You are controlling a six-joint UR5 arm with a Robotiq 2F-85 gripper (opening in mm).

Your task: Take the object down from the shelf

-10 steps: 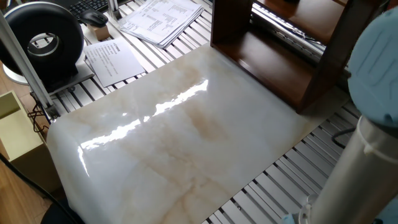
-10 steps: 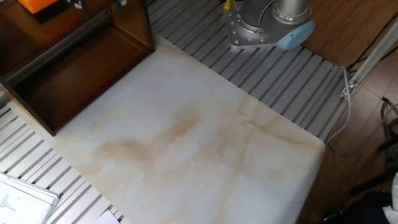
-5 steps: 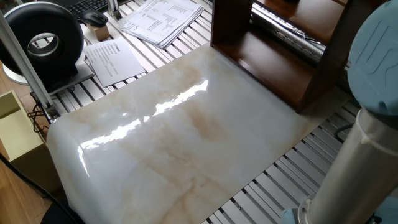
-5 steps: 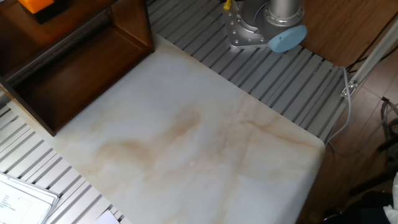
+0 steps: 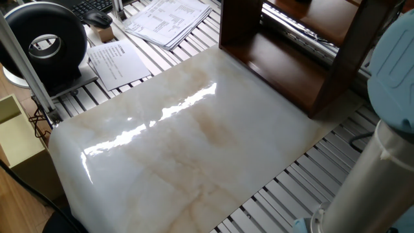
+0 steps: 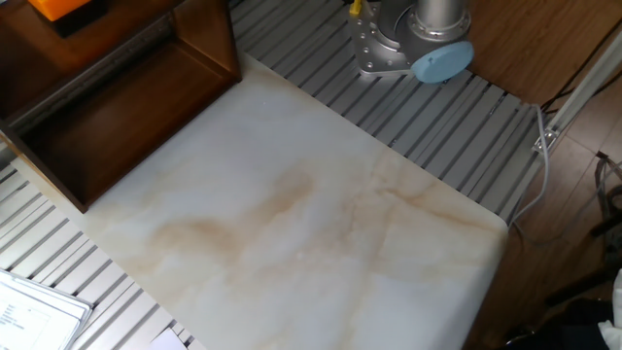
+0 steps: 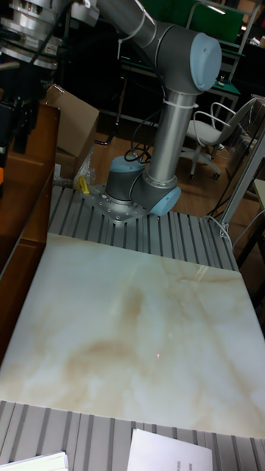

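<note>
The object, an orange block [image 6: 56, 8], sits on the upper board of the dark brown shelf [image 6: 117, 117] at the top left edge of the other fixed view; only its lower part shows. In the tall fixed view a thin orange sliver of the object [image 7: 1, 175] shows at the left edge, on the shelf [image 7: 26, 199]. My gripper [image 7: 16, 121] hangs dark just above it, over the shelf top. Its fingers blend into the shadow, so the gap between them is unreadable. In one fixed view the shelf [image 5: 284, 65] stands at the top right and the block is hidden.
A white marble slab [image 6: 292, 224] covers the table in front of the shelf. The arm's base [image 6: 398, 44] is bolted behind it. Papers [image 5: 168, 19], a black round device [image 5: 45, 42] and a beige box [image 5: 16, 139] lie past the slab's left side.
The two finger parts that stood over the shelf top in the other fixed view have left that picture. The arm's elbow with its blue cap has swung slightly.
</note>
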